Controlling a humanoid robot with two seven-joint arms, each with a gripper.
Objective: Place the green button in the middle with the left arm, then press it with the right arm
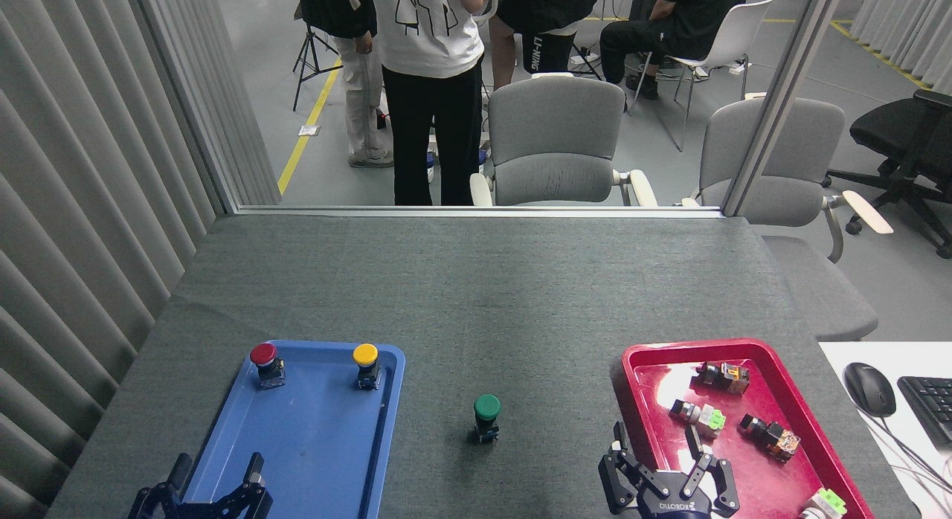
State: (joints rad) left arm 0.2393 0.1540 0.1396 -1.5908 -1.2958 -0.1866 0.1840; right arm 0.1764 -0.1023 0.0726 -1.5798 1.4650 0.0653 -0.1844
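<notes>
1. Head view: the green button [487, 416] stands upright on the bare grey cloth of the middle [476, 311], between the blue tray [312, 437] and the red tray [647, 400], touching neither.
2. The left arm's gripper [214, 483] sits low over the blue tray's near end with fingers spread and empty, so placing looks done and pressing is the step I judge to be in hand.
3. The right arm's gripper [664, 467] hovers at the red tray's near left rim, fingers spread, holding nothing.
4. To press well, I would bring it left, centre one fingertip over the cap, and push straight down so the narrow body does not tip.
5. Open cloth surrounds the button; only the red tray's rim crowds the path.
</notes>
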